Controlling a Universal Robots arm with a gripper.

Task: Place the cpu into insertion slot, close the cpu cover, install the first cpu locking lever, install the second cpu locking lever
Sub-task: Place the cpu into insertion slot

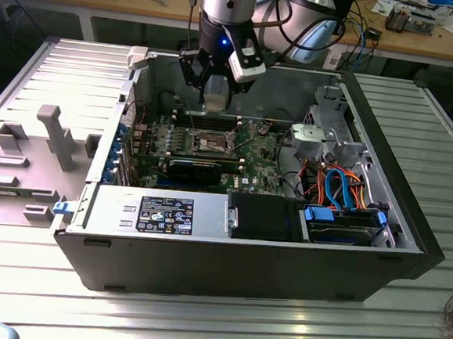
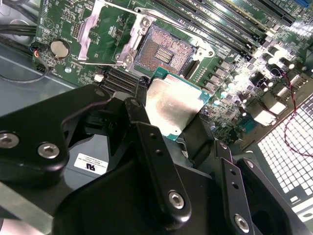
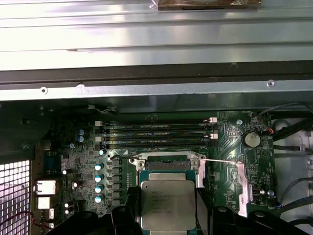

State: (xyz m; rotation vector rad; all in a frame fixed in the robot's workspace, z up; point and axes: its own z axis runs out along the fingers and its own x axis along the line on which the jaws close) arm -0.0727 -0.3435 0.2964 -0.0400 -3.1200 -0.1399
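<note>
My gripper (image 1: 214,96) hangs inside the open computer case (image 1: 243,253), shut on the cpu (image 1: 214,103), a flat square chip with a dull silver top. In both wrist views the black fingers (image 2: 146,142) clamp two opposite edges of the cpu (image 2: 171,104) (image 3: 167,201). The chip is held a little above the green board, close to the insertion slot (image 2: 166,53) (image 3: 168,165) (image 1: 215,143), whose brownish-gold contact field lies bare. The silver cpu cover (image 2: 89,29) (image 3: 243,188) is swung open beside the socket. A thin wire lever (image 3: 220,161) stands raised next to it.
Long black memory slots (image 3: 156,134) run beside the socket. A long black card (image 1: 199,170), a labelled metal box (image 1: 164,214) and a drive bay with blue and orange cables (image 1: 342,190) surround it. A grey fixture tray (image 1: 31,162) lies at the exterior view's left.
</note>
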